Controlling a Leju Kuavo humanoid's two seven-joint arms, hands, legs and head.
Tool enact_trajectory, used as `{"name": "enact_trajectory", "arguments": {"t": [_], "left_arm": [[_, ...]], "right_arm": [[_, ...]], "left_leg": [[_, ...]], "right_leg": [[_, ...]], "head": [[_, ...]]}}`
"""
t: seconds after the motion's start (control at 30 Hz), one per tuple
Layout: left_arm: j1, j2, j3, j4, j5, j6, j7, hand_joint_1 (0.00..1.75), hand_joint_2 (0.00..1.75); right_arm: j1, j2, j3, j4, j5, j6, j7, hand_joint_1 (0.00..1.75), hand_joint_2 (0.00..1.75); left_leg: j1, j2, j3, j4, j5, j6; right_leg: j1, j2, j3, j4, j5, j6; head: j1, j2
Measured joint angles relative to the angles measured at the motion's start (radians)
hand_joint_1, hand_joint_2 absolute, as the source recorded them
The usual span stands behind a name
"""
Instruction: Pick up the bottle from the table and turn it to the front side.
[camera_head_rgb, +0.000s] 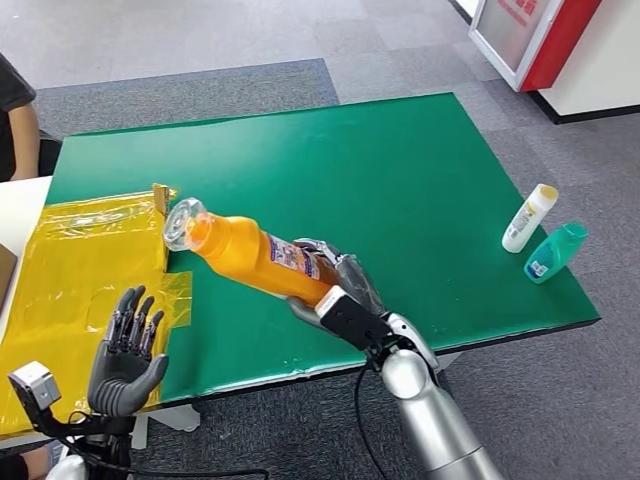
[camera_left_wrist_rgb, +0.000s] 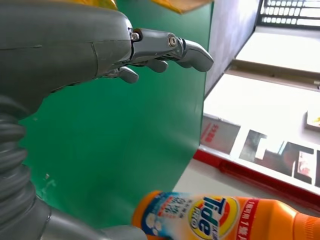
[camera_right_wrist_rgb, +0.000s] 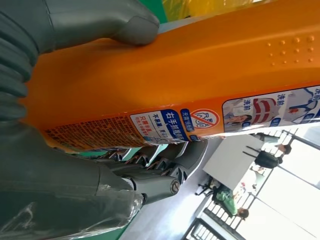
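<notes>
An orange detergent bottle (camera_head_rgb: 253, 253) with a clear cap is lifted above the green table (camera_head_rgb: 392, 170), tilted with its cap toward the left. My right hand (camera_head_rgb: 343, 290) grips its base end; in the right wrist view the thumb and fingers (camera_right_wrist_rgb: 166, 170) wrap the orange bottle (camera_right_wrist_rgb: 181, 85). My left hand (camera_head_rgb: 128, 350) hovers open at the near left over the yellow sheet, fingers spread and holding nothing. The left wrist view shows the left hand's fingers (camera_left_wrist_rgb: 162, 47) extended and the bottle's Tide label (camera_left_wrist_rgb: 211, 217) beyond them.
A yellow plastic sheet (camera_head_rgb: 68, 270) covers the table's left part. A white bottle (camera_head_rgb: 530, 217) and a teal bottle (camera_head_rgb: 556, 251) stand near the right edge. A person's arm (camera_head_rgb: 19, 125) is at the far left. A red and white cabinet (camera_head_rgb: 543, 40) stands beyond.
</notes>
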Motion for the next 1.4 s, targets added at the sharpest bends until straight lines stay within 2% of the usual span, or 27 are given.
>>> {"name": "enact_trajectory", "arguments": {"t": [0.17,0.4,0.63,1.0,1.03,1.13,1.17,1.2,1.4], "left_arm": [[-0.083,0.032,-0.074,-0.008,0.075,-0.004,0.067,0.0,1.75],[-0.159,0.086,-0.156,0.026,0.15,-0.033,0.08,0.0,1.75],[-0.236,0.126,-0.217,0.128,0.192,-0.037,0.095,0.0,1.75],[-0.267,0.146,-0.242,0.207,0.213,-0.04,0.091,0.0,1.75],[-0.268,0.147,-0.243,0.209,0.213,-0.04,0.091,0.21,1.75],[-0.27,0.149,-0.246,0.216,0.216,-0.036,0.096,1.48,1.75],[-0.272,0.15,-0.248,0.218,0.217,-0.032,0.098,1.7,1.75],[-0.273,0.151,-0.25,0.22,0.218,-0.028,0.1,1.75,1.75],[-0.274,0.153,-0.269,0.223,0.201,-0.012,0.089,1.75,1.75]], "right_arm": [[0.002,0.029,0.021,0.056,0.05,-0.051,-0.032,1.75,1.75],[-0.002,0.037,0.072,0.142,0.118,-0.093,-0.05,1.75,1.75],[-0.012,0.04,0.133,0.216,0.144,-0.109,-0.064,1.75,1.75],[-0.023,0.041,0.157,0.267,0.139,-0.117,-0.065,1.75,1.75],[-0.024,0.041,0.157,0.27,0.139,-0.117,-0.065,1.75,1.75],[-0.026,0.041,0.16,0.273,0.132,-0.116,-0.063,1.75,1.75],[-0.026,0.041,0.162,0.274,0.128,-0.115,-0.061,1.75,1.75],[-0.027,0.041,0.163,0.274,0.123,-0.114,-0.057,1.75,1.75],[-0.029,0.041,0.163,0.274,0.097,-0.115,-0.049,1.75,1.75]], "left_leg": [[0.0,0.0,0.0,0.0,0.0,0.0],[0.0,0.0,0.0,0.0,0.001,0.0],[0.0,0.0,0.0,0.0,0.001,0.0],[0.0,0.0,0.0,0.0,0.001,0.0],[0.0,0.0,0.0,0.0,0.0,0.0],[0.0,0.0,0.0,0.0,0.0,0.0],[0.0,0.0,0.0,0.0,0.0,0.0],[0.0,0.0,0.0,0.0,0.0,0.0],[0.0,0.0,0.0,0.0,0.001,0.0]], "right_leg": [[0.0,0.0,0.0,0.0,0.001,0.0],[0.0,0.0,0.0,0.0,0.001,0.0],[0.0,0.0,0.0,0.0,0.001,0.0],[0.0,0.0,0.0,0.0,0.001,0.0],[0.0,0.0,0.0,0.0,0.001,0.0],[0.0,0.0,0.0,0.0,0.0,0.0],[0.0,0.0,0.0,0.0,0.0,0.0],[0.0,0.0,0.0,0.0,0.001,0.0],[0.0,0.0,0.0,0.0,0.001,0.0]], "head": [[0.0,0.0],[0.0,0.0],[0.0,0.0],[0.0,0.0],[0.0,0.0],[0.0,0.0],[0.0,0.0],[0.0,0.0],[0.0,0.0]]}}
